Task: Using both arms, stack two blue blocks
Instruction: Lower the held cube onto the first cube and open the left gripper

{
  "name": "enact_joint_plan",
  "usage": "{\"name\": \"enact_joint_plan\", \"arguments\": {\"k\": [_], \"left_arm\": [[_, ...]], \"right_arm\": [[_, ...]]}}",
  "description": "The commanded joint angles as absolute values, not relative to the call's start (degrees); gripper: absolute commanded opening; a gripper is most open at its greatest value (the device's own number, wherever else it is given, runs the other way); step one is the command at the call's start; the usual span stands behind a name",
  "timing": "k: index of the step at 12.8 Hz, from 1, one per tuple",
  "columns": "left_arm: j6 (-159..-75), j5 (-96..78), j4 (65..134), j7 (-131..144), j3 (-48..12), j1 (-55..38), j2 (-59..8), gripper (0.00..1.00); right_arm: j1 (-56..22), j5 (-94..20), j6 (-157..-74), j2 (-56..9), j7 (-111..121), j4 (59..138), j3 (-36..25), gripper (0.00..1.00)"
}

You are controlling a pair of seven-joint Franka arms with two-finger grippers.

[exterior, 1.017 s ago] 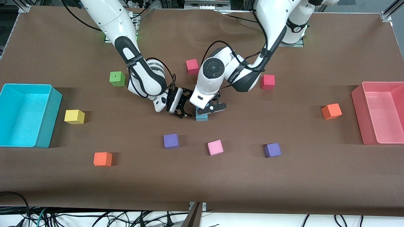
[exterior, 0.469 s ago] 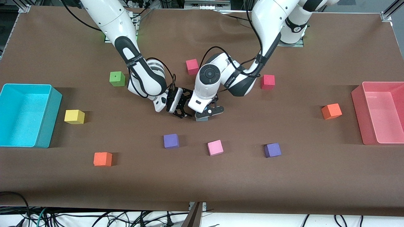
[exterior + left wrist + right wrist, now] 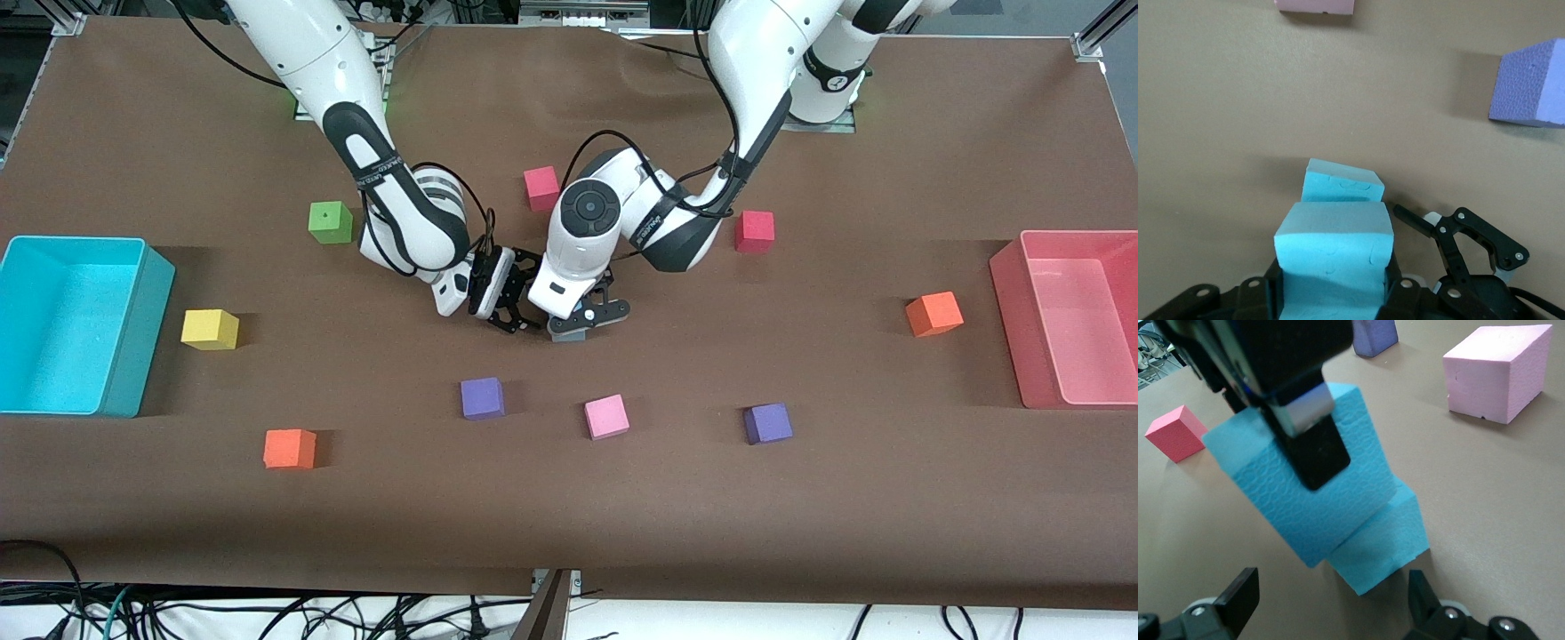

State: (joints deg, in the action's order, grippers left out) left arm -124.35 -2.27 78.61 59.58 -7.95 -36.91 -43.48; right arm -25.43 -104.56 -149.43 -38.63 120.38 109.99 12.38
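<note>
My left gripper (image 3: 578, 325) is shut on one blue block (image 3: 1335, 257), clamped between its fingers. It holds this block, tilted, right over the second blue block (image 3: 1343, 181), which sits on the table mat; I cannot tell whether the two touch. The right wrist view shows the held block (image 3: 1285, 500) overlapping the lower block (image 3: 1388, 543). In the front view both blocks are almost hidden under the left hand. My right gripper (image 3: 511, 313) is open and empty, low over the mat beside the blocks toward the right arm's end, with its fingers (image 3: 1238, 595) spread wide.
Nearer the front camera lie a purple cube (image 3: 482, 397), a pink cube (image 3: 606, 416) and another purple cube (image 3: 767, 423). Red cubes (image 3: 540, 188) (image 3: 754, 231) lie close to the arms. A turquoise bin (image 3: 133, 338) and a pink bin (image 3: 1009, 293) stand at the table's ends.
The left gripper has moved down slightly with its blue block, covering the block on the mat. The right gripper has stayed still and open.
</note>
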Motion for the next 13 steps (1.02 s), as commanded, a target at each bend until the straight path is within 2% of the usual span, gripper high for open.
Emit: {"name": "enact_joint_plan", "arguments": {"k": [1, 3, 4, 5, 6, 7, 8, 11, 13], "left_arm": [[-123.6, -1.0, 76.1, 60.7, -6.9, -38.0, -44.8, 0.0], [-123.6, -1.0, 76.0, 60.7, -6.8, -38.0, -45.4, 0.0], [-123.6, -1.0, 75.9, 60.7, -6.7, -38.0, -45.9, 0.11], [-123.7, -1.1, 75.9, 60.8, -6.4, -38.1, -46.1, 0.47], [-124.4, -1.1, 75.9, 60.9, -6.4, -38.1, -46.3, 0.66], [-124.6, -1.1, 75.9, 61.0, -6.4, -38.1, -46.3, 0.8], [-124.6, -1.1, 75.9, 60.9, -6.3, -38.1, -46.3, 1.0], [-123.8, -0.9, 75.9, 60.5, -5.8, -38.0, -44.7, 1.0], [-119.9, -0.8, 76.3, 60.1, -5.4, -36.5, -41.1, 1.0]], "right_arm": [[-25.8, -106.1, -150.2, -39.2, 121.7, 108.9, 12.3, 0.99], [-25.8, -106.1, -150.2, -39.2, 121.8, 108.9, 12.3, 0.99], [-25.8, -106.1, -150.1, -39.2, 121.8, 108.9, 12.3, 0.99], [-25.8, -106.1, -150.2, -39.2, 121.8, 108.9, 12.3, 0.99], [-25.8, -106.1, -150.2, -39.2, 121.8, 108.9, 12.3, 0.99], [-25.8, -106.1, -150.1, -39.2, 121.7, 108.9, 12.3, 0.99], [-25.8, -106.0, -150.1, -39.2, 121.7, 108.9, 12.3, 0.99], [-25.8, -106.0, -150.2, -38.8, 121.5, 109.2, 12.3, 0.99], [-25.8, -106.1, -150.3, -37.6, 120.7, 110.1, 12.3, 0.99]]}}
